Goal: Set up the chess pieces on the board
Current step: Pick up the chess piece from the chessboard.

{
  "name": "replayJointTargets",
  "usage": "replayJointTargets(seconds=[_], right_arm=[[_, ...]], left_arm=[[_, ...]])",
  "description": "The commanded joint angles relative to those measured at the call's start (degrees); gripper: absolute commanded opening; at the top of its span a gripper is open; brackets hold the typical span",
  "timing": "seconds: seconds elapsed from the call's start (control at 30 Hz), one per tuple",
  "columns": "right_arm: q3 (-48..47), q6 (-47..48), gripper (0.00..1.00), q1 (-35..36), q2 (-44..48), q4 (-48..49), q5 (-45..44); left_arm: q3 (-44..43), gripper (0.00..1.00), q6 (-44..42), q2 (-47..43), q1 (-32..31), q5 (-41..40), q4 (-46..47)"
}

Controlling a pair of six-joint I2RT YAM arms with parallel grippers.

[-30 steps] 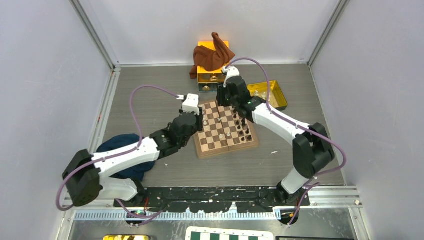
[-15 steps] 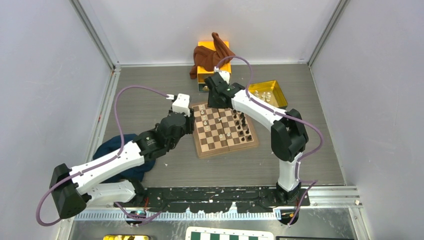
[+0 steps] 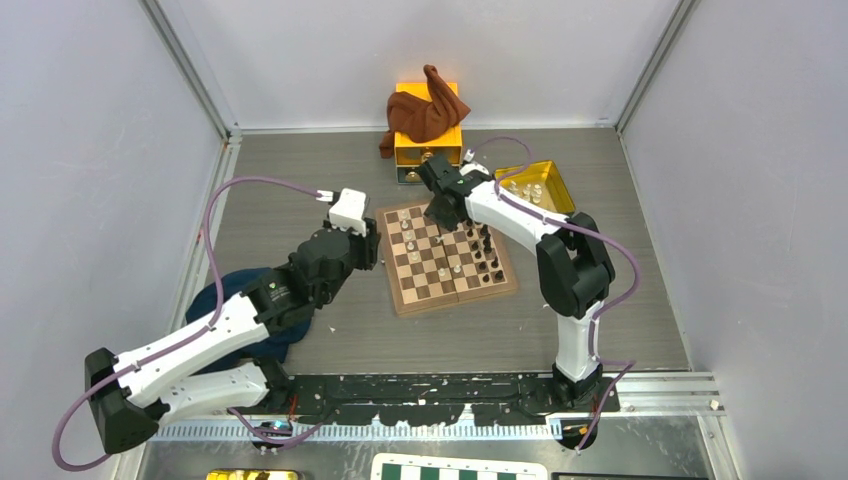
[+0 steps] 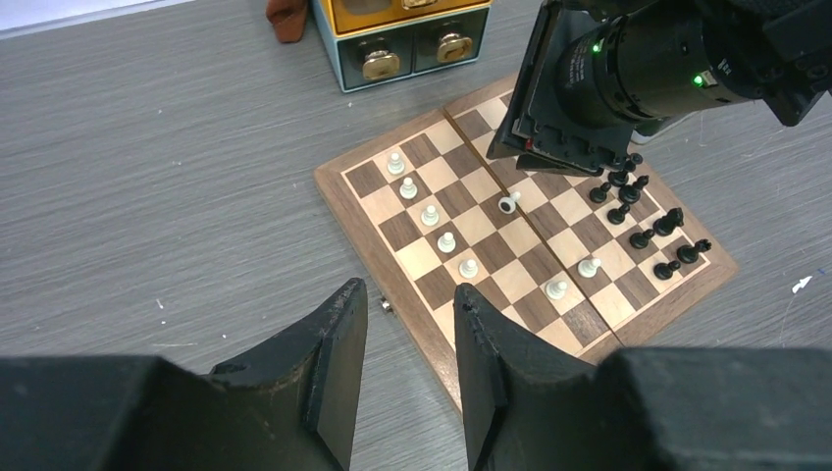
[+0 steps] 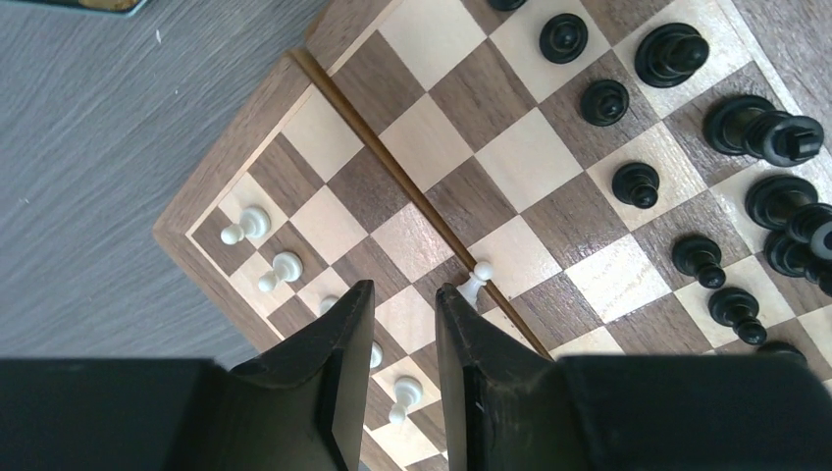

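A grey wood-grain table sits between white walls, with the board at its centre. A second ago the left gripper was over the board's left edge. It has since drawn back and now hangs off that edge above the table, jaws apart with nothing between them. The right gripper has meanwhile turned and come down, and hovers low over the board's middle seam. Its jaws are a little apart and narrowing, also with nothing between them.

White pawns stand in a row along the left side, and dark pieces cluster on the right. One stray pawn sits on the seam, just beside the right gripper's finger. In the left wrist view it seems to lie on its side.

The left arm looks finished with its placement and is making room. The right appears to be lining up on the stray pawn. More pieces wait in the tray, so the setup is far from done.
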State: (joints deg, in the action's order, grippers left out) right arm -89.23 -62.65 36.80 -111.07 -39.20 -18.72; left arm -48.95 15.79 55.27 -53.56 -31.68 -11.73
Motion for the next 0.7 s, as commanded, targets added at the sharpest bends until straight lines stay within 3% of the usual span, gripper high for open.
replayJointTargets(seconds=[0.0,0.67], right_arm=[[0.5,-7.4,0.35,-0.4,0.2,0.2,0.0],[4.6,-13.1,0.36,-1.6,-1.9,0.9,4.2]], left_arm=[[0.2,0.40,-1.7,-1.5,-0.2,-0.5,0.4],[0.7,0.41,-1.9,-2.3,-0.2,-1.3,0.5]])
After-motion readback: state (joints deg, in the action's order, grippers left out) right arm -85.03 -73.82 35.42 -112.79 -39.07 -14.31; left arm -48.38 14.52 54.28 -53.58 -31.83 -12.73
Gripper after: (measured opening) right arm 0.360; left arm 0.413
